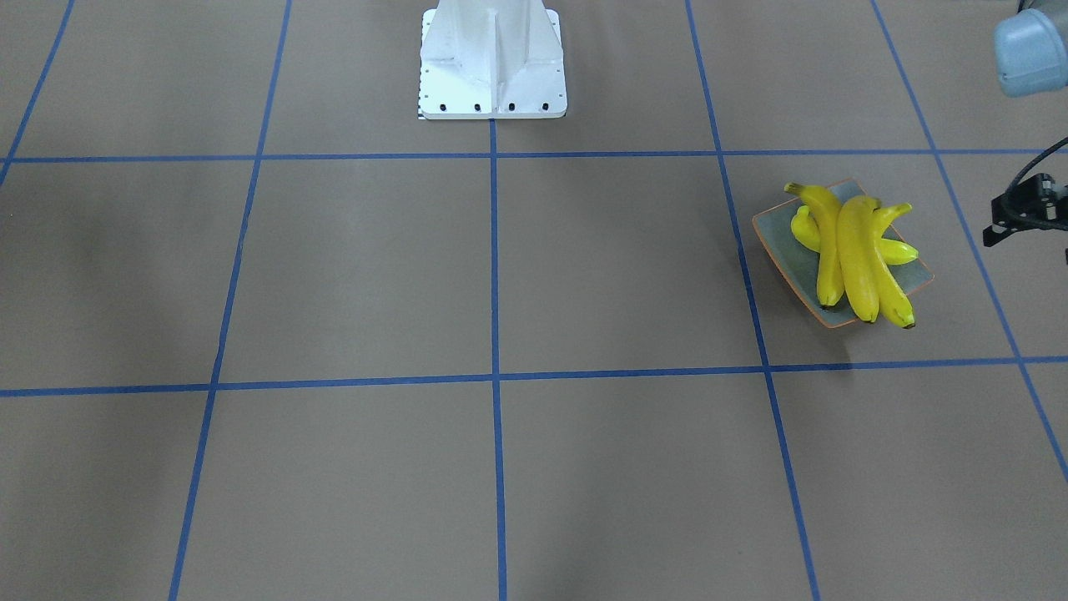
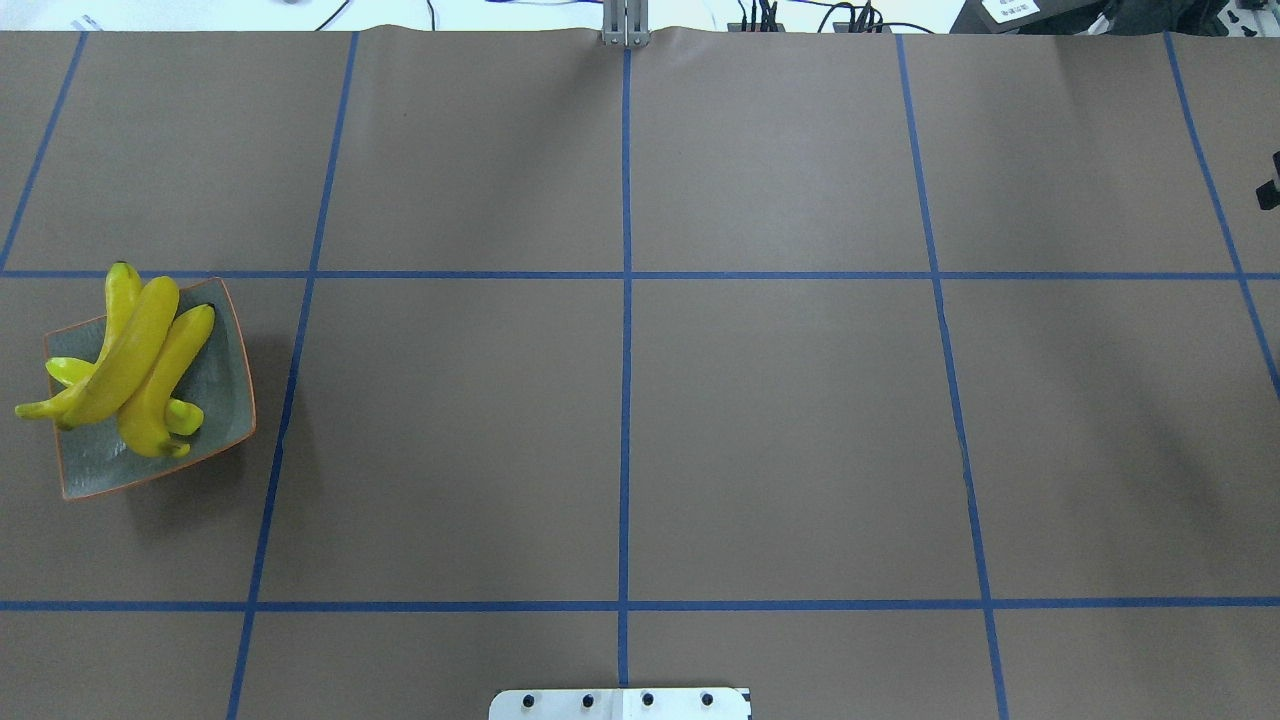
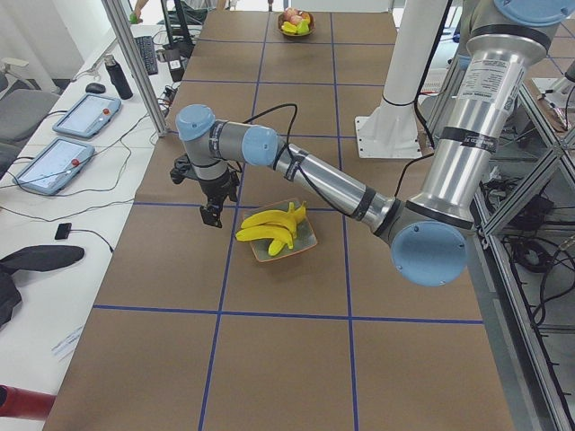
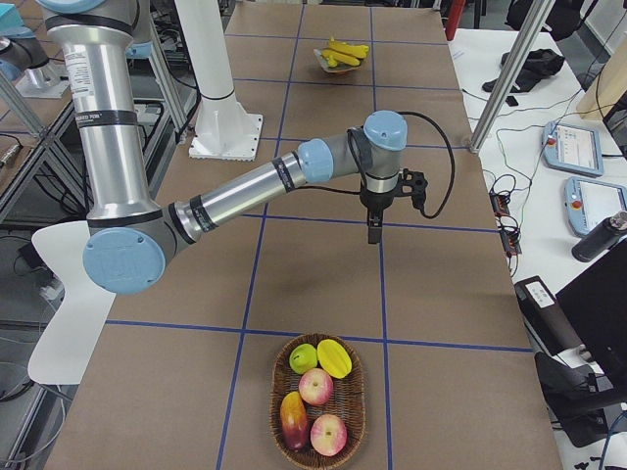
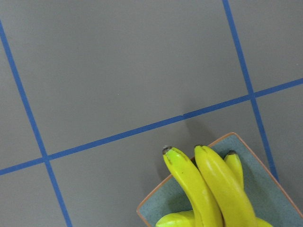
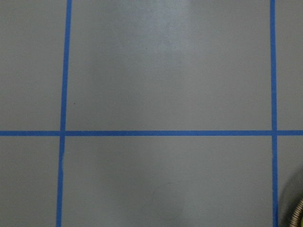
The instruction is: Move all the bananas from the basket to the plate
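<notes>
The left gripper (image 3: 212, 215) hangs fingers-down above the table (image 3: 287, 359), touching nothing that shows; whether its fingers stand apart or together cannot be told; near it and lower, on the robot's side, sits the plate (image 3: 306, 241), with all four bananas (image 3: 268, 231) piled on it, three lying across the paler one; well to its right the right gripper (image 4: 374, 233) hangs likewise, its opening equally impossible to judge; the basket (image 4: 358, 418), holding apples and other fruit, stands well apart from it, farther right.
</notes>
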You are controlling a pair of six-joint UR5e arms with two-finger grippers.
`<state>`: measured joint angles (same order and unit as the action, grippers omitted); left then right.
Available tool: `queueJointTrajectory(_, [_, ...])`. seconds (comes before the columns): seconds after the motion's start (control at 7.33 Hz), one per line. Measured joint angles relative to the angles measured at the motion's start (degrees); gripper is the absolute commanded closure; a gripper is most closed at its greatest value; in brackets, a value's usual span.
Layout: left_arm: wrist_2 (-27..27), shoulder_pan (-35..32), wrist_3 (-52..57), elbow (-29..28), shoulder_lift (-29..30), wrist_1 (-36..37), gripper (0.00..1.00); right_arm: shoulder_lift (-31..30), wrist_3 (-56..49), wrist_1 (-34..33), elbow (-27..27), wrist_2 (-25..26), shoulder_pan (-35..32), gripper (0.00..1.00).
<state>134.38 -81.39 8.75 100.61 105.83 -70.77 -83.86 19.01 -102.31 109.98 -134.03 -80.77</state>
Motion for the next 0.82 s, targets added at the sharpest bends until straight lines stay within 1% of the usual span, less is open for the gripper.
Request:
queueJointTrajectory(0.14, [0.0,-1.9,3.1,-1.8,-0.6,-1.8,0.01,-1.2,-1.7,0.0,-0.4,-1.1,-1.5,0.0])
queueJointTrajectory(0.41, [0.0,-3.7,5.7,-4.8,-1.9,-5.4,0.01,-2.5,-5.3,-0.1,-0.9,-1.8,-3.0,0.0])
queueJointTrajectory(0.82, [0.1,-4.3,6.2,-7.3,-2.5,-6.8,0.01,-3.8,-8.7,-0.1,-1.1,-1.9,-4.3,0.0])
